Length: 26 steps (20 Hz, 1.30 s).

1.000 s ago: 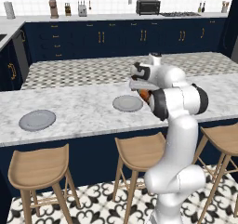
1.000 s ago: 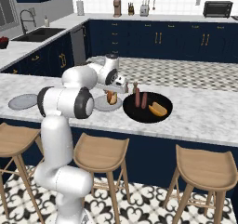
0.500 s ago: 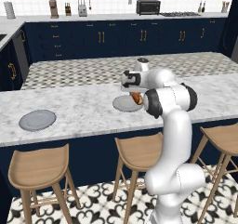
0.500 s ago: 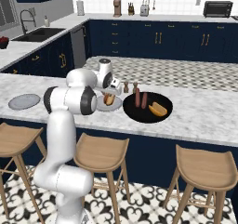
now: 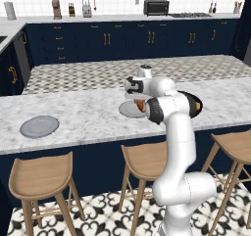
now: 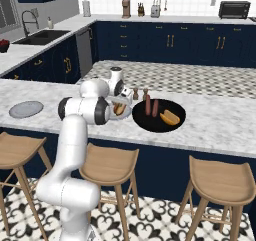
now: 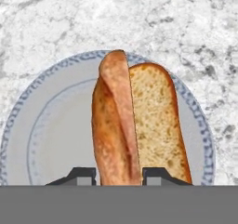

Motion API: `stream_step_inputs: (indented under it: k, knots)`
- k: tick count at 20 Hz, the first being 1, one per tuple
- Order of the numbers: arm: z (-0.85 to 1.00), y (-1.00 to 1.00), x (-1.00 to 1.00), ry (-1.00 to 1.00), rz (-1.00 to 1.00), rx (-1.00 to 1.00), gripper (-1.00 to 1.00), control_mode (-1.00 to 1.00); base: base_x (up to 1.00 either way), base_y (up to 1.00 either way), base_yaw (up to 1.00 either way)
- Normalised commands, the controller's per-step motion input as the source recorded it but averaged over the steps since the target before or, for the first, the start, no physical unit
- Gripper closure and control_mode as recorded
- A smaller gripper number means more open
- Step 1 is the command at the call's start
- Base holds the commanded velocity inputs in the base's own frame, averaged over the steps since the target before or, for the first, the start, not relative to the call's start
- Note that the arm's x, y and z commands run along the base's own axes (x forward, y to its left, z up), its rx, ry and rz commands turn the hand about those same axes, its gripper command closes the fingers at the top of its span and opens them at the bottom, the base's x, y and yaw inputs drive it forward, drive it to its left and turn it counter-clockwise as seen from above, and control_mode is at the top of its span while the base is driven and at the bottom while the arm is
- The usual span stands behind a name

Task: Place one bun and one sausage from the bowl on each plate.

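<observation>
While the pincer (image 7: pixel 119 174) stays clamped on the split bun (image 7: pixel 135 125), it is still directly above the near grey plate (image 7: pixel 46 139); release follows. The far plate (image 5: pixel 39 126) on the desk (image 5: pixel 83 117) lies bare.

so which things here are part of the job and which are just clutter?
Job:
- bun, clamped in the gripper over the near plate
- far plate
- black bowl with two sausages and a second bun

Clutter:
- shakers
- stools
- toaster oven
</observation>
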Motion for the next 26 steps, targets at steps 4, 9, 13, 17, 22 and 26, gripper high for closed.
stream_step_inputs:
  k: [4, 9, 13, 17, 22, 26]
  knots:
    - [-0.06, -0.01, 0.0, 0.0, 0.0, 0.0, 1.0, -1.0, 0.0, 0.0, 0.0]
    - [0.0, 0.0, 0.0, 0.0, 0.0, 0.0, -1.0, -1.0, 0.0, 0.0, 0.0]
    - [0.0, 0.0, 0.0, 0.0, 0.0, 0.0, -1.0, -1.0, 0.0, 0.0, 0.0]
    - [0.08, 0.0, -0.1, -0.01, 0.0, 0.0, -1.0, -1.0, 0.0, 0.0, 0.0]
    - [0.59, -0.08, -0.83, -0.22, 0.0, -0.03, -1.0, -1.0, 0.0, 0.0, 0.0]
    - [0.14, -0.47, -1.0, -0.42, 0.01, -0.04, -1.0, -1.0, 0.0, 0.0, 0.0]
